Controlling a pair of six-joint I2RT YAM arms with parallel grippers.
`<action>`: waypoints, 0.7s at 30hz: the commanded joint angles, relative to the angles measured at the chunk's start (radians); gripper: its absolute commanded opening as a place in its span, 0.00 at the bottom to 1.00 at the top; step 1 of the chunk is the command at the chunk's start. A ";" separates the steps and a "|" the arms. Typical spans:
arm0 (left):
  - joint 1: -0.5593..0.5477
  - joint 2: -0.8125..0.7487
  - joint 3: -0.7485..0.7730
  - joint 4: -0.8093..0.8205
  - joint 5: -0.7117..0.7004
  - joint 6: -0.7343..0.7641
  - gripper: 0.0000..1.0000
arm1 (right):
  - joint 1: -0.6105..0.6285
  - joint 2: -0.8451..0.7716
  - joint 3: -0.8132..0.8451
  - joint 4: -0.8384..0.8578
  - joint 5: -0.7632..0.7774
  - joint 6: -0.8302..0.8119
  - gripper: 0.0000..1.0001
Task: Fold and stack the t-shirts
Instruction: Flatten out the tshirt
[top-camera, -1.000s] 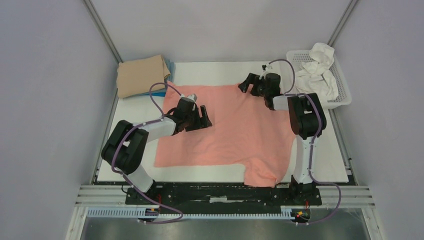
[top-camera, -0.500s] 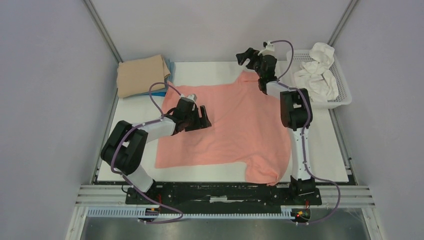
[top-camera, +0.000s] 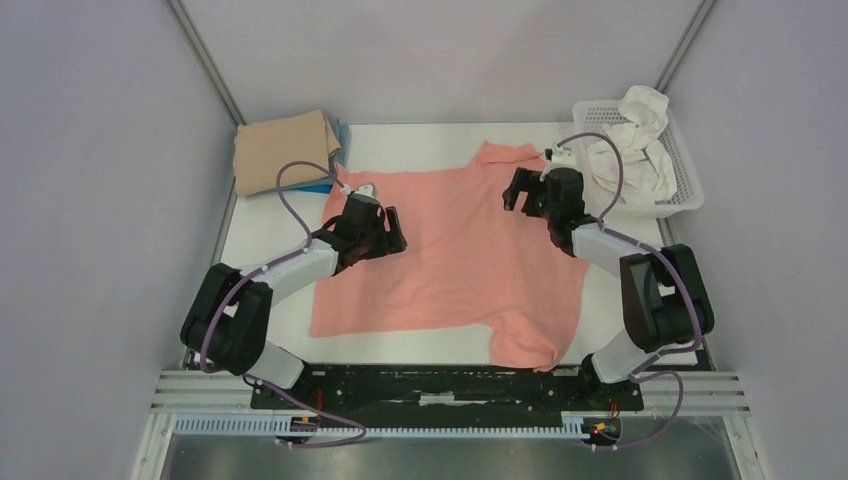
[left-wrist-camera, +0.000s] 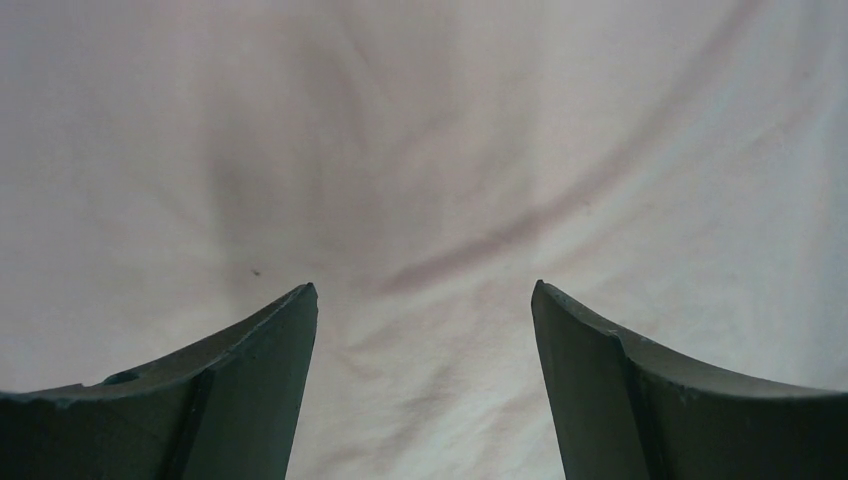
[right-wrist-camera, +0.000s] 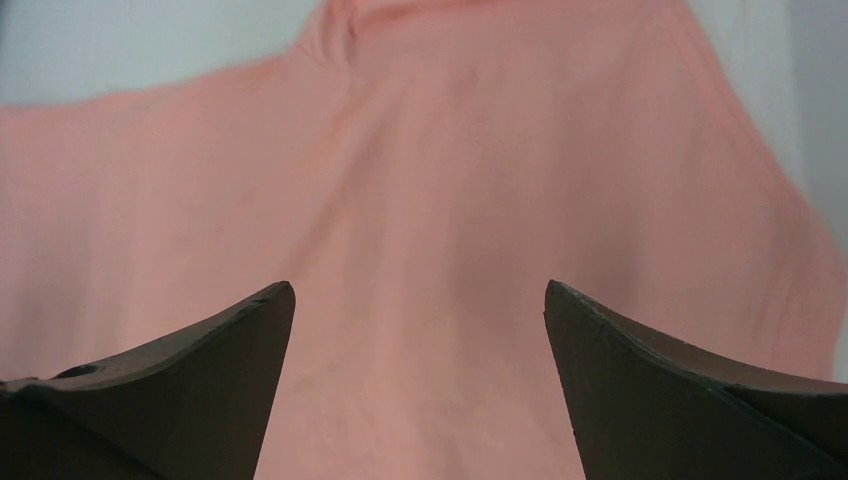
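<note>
White tabletop (top-camera: 400, 140), centre frame, carries a spread salmon-pink cloth t-shirt (top-camera: 460, 260). Left gripper (top-camera: 395, 230) and right gripper (top-camera: 518, 200) sit over it, jaws wide apart, gripping nothing.

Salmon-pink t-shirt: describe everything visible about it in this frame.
The salmon-pink t-shirt is plain soft cloth, spread mostly flat and unfolded across the white table, with shallow wrinkles. One sleeve points to the far edge near the basket; the other lies bunched at the near edge. The open left gripper and open right gripper are over its far half, holding no cloth; whether they touch it cannot be told.
</note>
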 joint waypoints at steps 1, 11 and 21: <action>0.034 -0.029 -0.005 -0.042 -0.100 -0.031 0.85 | -0.001 -0.044 -0.146 -0.044 0.053 -0.005 0.98; 0.149 0.211 0.120 -0.042 -0.029 -0.054 0.84 | -0.043 0.094 -0.135 -0.075 0.178 0.101 0.98; 0.192 0.401 0.289 -0.044 0.009 -0.038 0.84 | -0.080 0.167 -0.075 -0.074 0.191 0.123 0.98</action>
